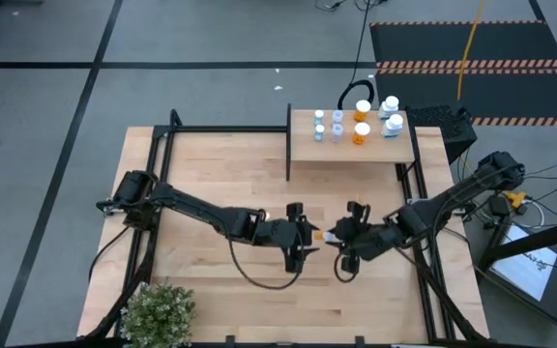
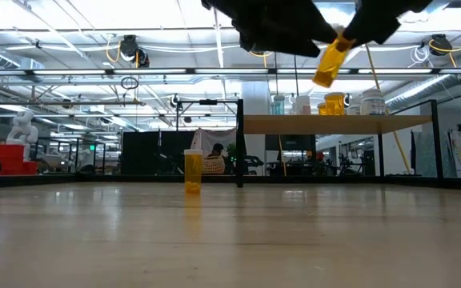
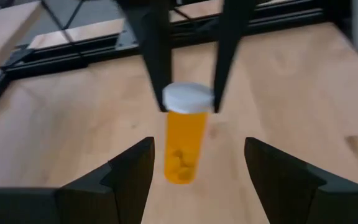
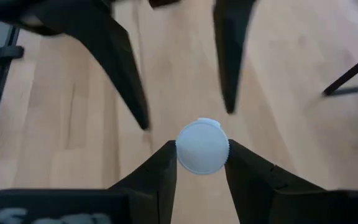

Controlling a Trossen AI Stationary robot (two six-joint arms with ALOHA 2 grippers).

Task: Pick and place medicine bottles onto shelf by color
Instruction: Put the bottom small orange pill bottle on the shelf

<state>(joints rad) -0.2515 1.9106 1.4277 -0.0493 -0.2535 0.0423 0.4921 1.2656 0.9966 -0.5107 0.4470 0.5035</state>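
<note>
A plant [image 1: 158, 311] sits at the near left corner of the surface [image 1: 211, 174]. Toward the middle of the near half, the two tools meet tip to tip. The right tool [image 1: 339, 235] is clenched on an orange bottle [image 1: 325, 235] by its white cap [image 4: 202, 146]; the fingers [image 4: 159, 168] press the cap from both sides. The left wrist view shows the bottle [image 3: 186, 140] hanging from that cap, and the low view shows it tilted and well above the surface. The left tool [image 1: 309, 235] is released, its fingers [image 3: 132, 171] spread wide on either side of the bottle without touching it.

Farther back, one more orange bottle [image 2: 193, 170] stands upright alone on the surface.

At the far edge stands the shelf [image 1: 351, 147]. On it, small pale bottles [image 1: 328, 125] stand to the left, orange ones [image 1: 362, 123] in the middle and larger pale ones [image 1: 392, 115] to the right.
</note>
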